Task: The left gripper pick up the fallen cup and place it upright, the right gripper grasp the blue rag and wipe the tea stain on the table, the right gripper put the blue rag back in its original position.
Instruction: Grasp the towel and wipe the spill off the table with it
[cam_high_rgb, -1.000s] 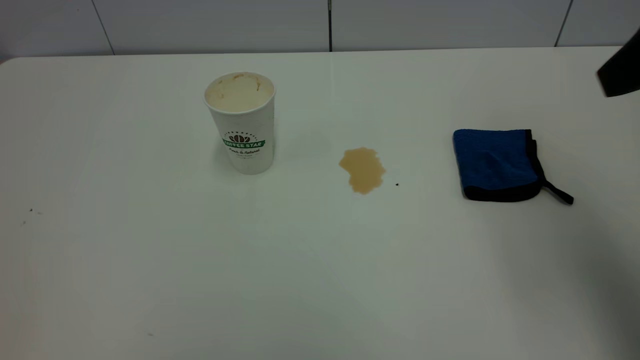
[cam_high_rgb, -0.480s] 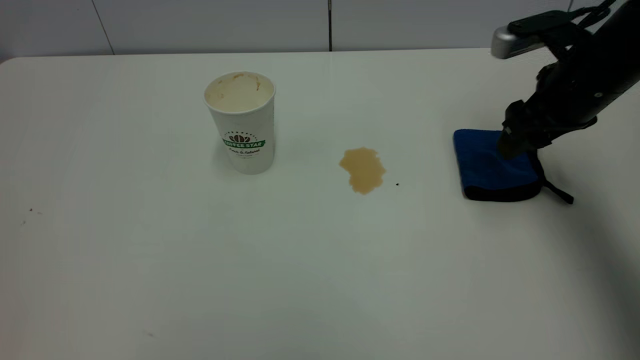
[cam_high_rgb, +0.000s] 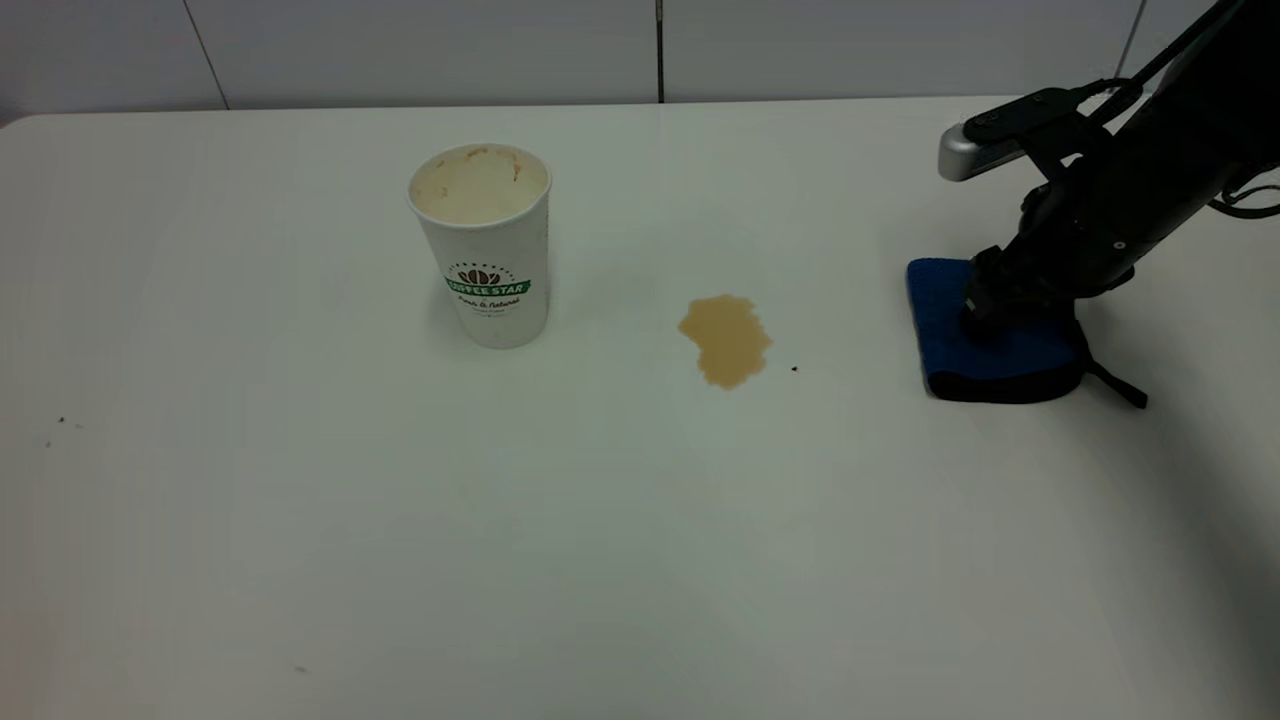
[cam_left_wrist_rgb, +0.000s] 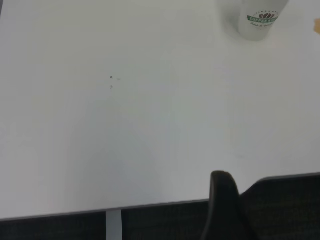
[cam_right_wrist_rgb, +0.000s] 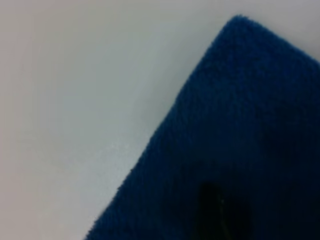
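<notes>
Worktop: I see a large plain white smooth worktop with rounded far corners; it fills nearly the whole exterior view.
Room: behind the worktop runs a pale grey panelled wall with thin dark seams.
Marks on surface: a few tiny dark specks lie near the left edge, and one sits just beside the puddle.
Cup: the tall white paper cup with the green banner logo stands upright left of centre, its tan-stained inside open to the camera. My left wrist view catches its lower part at the far end of the surface.
Stain: the small irregular light-brown tea puddle lies near the middle, between cup and cloth, apart from both.
Rag: the folded royal-blue microfibre cloth with black edging lies flat at the right, its thin black loop tail trailing to the right. My right wrist view shows its blue pile close up against white surface.
Right gripper: the black arm end with the silver-grey oblong module is down on the cloth's top, fingertips at its surface; I cannot tell whether the fingers are apart or together.
Left gripper: off the exterior view; my left wrist view shows only one dark finger over the worktop's near edge, so I cannot tell its state.
</notes>
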